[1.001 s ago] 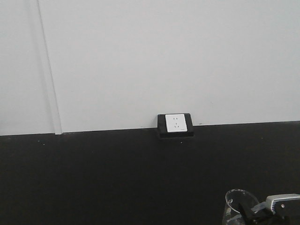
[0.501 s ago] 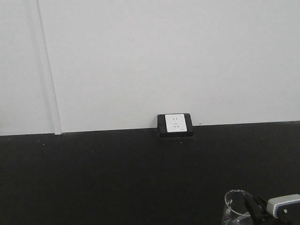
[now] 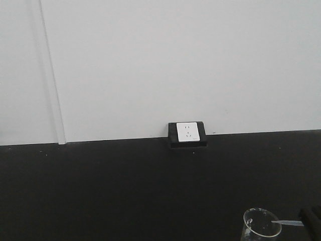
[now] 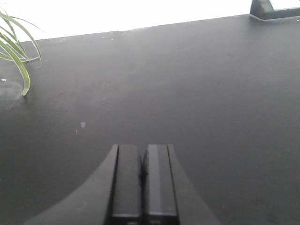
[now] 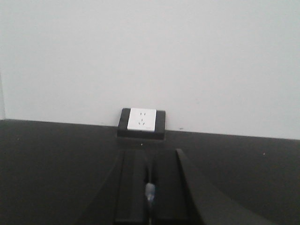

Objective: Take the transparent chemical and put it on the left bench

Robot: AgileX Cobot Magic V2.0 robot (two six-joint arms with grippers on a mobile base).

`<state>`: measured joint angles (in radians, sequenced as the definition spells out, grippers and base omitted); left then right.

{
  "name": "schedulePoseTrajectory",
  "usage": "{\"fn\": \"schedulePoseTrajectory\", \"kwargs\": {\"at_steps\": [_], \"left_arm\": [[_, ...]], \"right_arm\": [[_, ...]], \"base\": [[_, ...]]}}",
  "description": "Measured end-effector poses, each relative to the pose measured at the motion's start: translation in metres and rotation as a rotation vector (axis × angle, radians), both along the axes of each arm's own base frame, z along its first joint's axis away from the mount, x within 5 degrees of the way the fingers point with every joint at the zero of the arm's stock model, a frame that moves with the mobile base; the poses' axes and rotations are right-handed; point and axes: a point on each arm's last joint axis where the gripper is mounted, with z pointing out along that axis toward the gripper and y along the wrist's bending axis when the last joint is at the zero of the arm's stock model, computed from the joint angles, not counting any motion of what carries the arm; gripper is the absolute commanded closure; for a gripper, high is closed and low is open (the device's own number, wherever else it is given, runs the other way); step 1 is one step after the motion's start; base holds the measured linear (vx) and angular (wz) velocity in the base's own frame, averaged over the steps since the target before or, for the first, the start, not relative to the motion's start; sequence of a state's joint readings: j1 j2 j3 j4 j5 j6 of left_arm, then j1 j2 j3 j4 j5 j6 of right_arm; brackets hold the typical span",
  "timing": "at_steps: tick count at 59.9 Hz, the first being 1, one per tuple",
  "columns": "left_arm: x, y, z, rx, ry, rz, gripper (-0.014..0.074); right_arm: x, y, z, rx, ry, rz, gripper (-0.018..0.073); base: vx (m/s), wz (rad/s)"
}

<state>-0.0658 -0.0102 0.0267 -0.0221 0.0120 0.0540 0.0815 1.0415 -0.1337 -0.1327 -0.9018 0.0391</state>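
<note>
The transparent chemical, a slim clear pipette (image 3: 287,221), lies level over the rim of a clear glass beaker (image 3: 261,227) at the bottom right of the front view. My right gripper (image 3: 309,219) is only a dark shape at the right edge there. In the right wrist view the right gripper (image 5: 150,161) is shut on the pipette's pale end (image 5: 149,191). My left gripper (image 4: 143,150) is shut and empty above the black counter (image 4: 187,84). The left bench is out of view.
A white wall socket (image 3: 188,132) in a black box sits where the black counter (image 3: 125,191) meets the white wall; it also shows in the right wrist view (image 5: 141,119). Green plant leaves (image 4: 16,51) hang at the left of the left wrist view.
My right gripper has drawn back to the right from the beaker's mouth, almost out of the front view. The pipette now shows across the beaker's rim.
</note>
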Motion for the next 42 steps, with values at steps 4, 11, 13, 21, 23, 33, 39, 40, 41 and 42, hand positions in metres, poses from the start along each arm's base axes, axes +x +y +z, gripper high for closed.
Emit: {"fn": "schedulePoseTrajectory", "kwargs": {"at_steps": [4,11,13,21,23,33,39,40,41,42], "left_arm": [[0.000,0.000,0.000,0.000,0.000,0.000,0.0600],[0.000,0.000,0.000,0.000,0.000,0.000,0.0600],[0.000,0.000,0.000,0.000,0.000,0.000,0.0600],[0.000,0.000,0.000,0.000,0.000,0.000,0.0600],[0.000,0.000,0.000,0.000,0.000,0.000,0.0600],[0.000,0.000,0.000,0.000,0.000,0.000,0.0600],[0.000,0.000,0.000,0.000,0.000,0.000,0.0600],[0.000,0.000,0.000,0.000,0.000,0.000,0.0600],[0.000,0.000,0.000,0.000,0.000,0.000,0.0600],[0.000,0.000,0.000,0.000,0.000,0.000,0.0600]], "right_arm": [[-0.010,-0.001,0.009,0.005,-0.013,-0.006,0.0566],[-0.028,-0.004,0.015,-0.014,0.011,-0.015,0.0566],[-0.032,-0.004,0.015,-0.024,0.018,-0.017,0.0566],[-0.046,-0.007,0.016,-0.044,0.058,-0.036,0.0566],[-0.048,-0.007,0.015,-0.048,0.070,-0.040,0.0566],[-0.055,-0.009,0.015,-0.052,0.080,-0.052,0.0566],[-0.056,-0.009,0.015,-0.051,0.080,-0.053,0.0566],[-0.056,-0.009,0.015,-0.052,0.083,-0.053,0.0566],[-0.056,-0.009,0.015,-0.052,0.084,-0.053,0.0566],[-0.056,-0.009,0.015,-0.052,0.084,-0.053,0.0566]], "base": [[0.00,0.00],[0.00,0.00],[0.00,0.00],[0.00,0.00],[0.00,0.00],[0.00,0.00],[0.00,0.00],[0.00,0.00],[0.00,0.00],[0.00,0.00]]}}
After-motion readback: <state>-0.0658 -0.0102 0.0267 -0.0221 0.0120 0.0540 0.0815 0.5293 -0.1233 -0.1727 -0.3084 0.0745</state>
